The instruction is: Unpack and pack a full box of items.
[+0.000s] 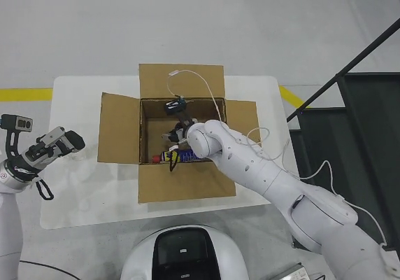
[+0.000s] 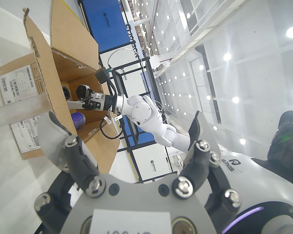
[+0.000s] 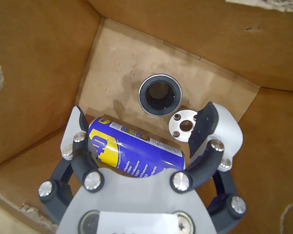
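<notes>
Grey floor [image 1: 186, 35] surrounds a white table [image 1: 81, 203] in the middle of the top view. We see a yellow line [image 1: 11, 93] on the floor at the left edge of the frame and dark metal stairs [image 1: 368, 119] at the right.

At the centre of the table stands a cardboard box [image 1: 119, 129] with all four flaps folded outward. The right arm enters from the lower right of the frame and goes down into the box. We find the right end effector [image 3: 142, 118] spread wide inside the box, and it holds nothing. Just under it a blue and yellow spray can [image 3: 136, 147] lies on its side on the box bottom. We cannot tell if the end effector touches the can.

Near the can a black ring-shaped cylinder [image 3: 160, 94] stands upright with its hollow facing up. A round metal flange [image 3: 182, 125] with small holes lies flat just beside it.

The left end effector [image 1: 63, 143] is at the left edge of the frame, near the left side of the table and well apart from the box. It is also spread apart and empty.
</notes>
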Robot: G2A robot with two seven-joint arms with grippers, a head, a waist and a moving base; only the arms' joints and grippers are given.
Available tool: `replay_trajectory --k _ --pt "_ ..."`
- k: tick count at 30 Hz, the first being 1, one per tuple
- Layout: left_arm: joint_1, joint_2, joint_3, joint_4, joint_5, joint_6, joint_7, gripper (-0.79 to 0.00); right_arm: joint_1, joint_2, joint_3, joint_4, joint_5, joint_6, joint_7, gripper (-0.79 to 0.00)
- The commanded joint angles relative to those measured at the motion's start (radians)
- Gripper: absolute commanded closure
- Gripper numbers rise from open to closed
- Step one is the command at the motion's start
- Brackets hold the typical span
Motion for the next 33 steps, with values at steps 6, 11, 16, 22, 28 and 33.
replay_trajectory --k 6,11,16,22,28,33 --pt "0.0 0.0 0.0 0.0 0.0 0.0 0.0 -0.785 0.022 -0.046 -0.02 0.1 0.014 -0.001 -0.024 -0.696" --pt "0.0 0.0 0.0 0.0 0.0 0.0 0.0 -0.785 0.035 -0.075 -0.027 0.161 0.012 0.008 -0.042 -0.348" --pt "0.0 0.0 0.0 0.0 0.0 0.0 0.0 -0.785 0.045 -0.095 -0.024 0.202 0.003 0.011 -0.058 0.0" --pt "0.0 0.0 0.0 0.0 0.0 0.0 0.0 -0.785 0.049 -0.102 -0.006 0.2 -0.023 0.019 -0.067 0.0" --pt "0.0 0.0 0.0 0.0 0.0 0.0 0.0 -0.785 0.033 -0.073 0.053 0.102 -0.077 0.021 -0.03 0.0" --pt "0.0 0.0 0.0 0.0 0.0 0.0 0.0 -0.785 -0.032 -0.016 0.142 -0.087 -0.157 0.016 0.059 0.0"
